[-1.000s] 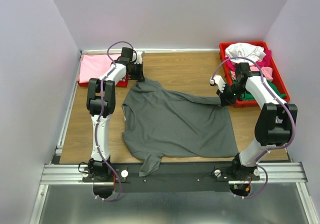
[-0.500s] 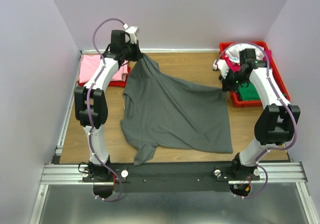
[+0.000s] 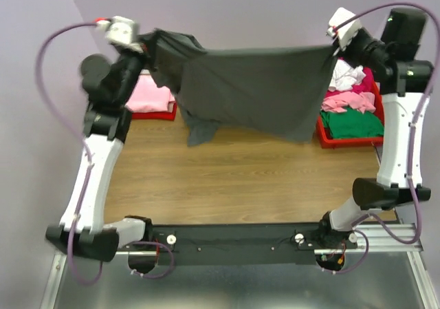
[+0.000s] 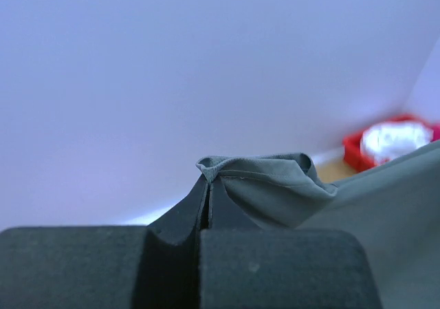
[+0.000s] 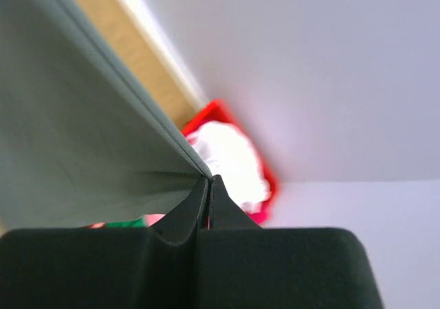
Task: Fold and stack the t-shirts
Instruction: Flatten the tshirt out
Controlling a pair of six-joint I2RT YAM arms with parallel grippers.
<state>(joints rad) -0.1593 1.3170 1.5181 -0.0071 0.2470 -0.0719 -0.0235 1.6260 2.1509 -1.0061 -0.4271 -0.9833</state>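
A large dark grey t-shirt [image 3: 254, 89] hangs stretched in the air between both arms, high above the wooden table. My left gripper [image 3: 152, 42] is shut on its left corner, and bunched grey cloth [image 4: 268, 185] sticks out past the pinched fingertips. My right gripper [image 3: 330, 46] is shut on the right corner, where a taut hem [image 5: 137, 106] runs into the closed jaws. Pink, white and green t-shirts [image 3: 350, 109] lie in the red tray on the right. A folded pink t-shirt [image 3: 151, 94] rests at the back left.
A red tray [image 3: 344, 141] stands at the table's right edge, partly behind the hanging shirt. Another red tray [image 3: 152, 115] lies under the pink shirt at the back left. Lilac walls close in the back and sides. The wooden tabletop [image 3: 240, 185] shows below the shirt.
Both arms have lifted the grey t-shirt off the table and spread it high in the air. One second ago it lay flat with only its far corners gripped.
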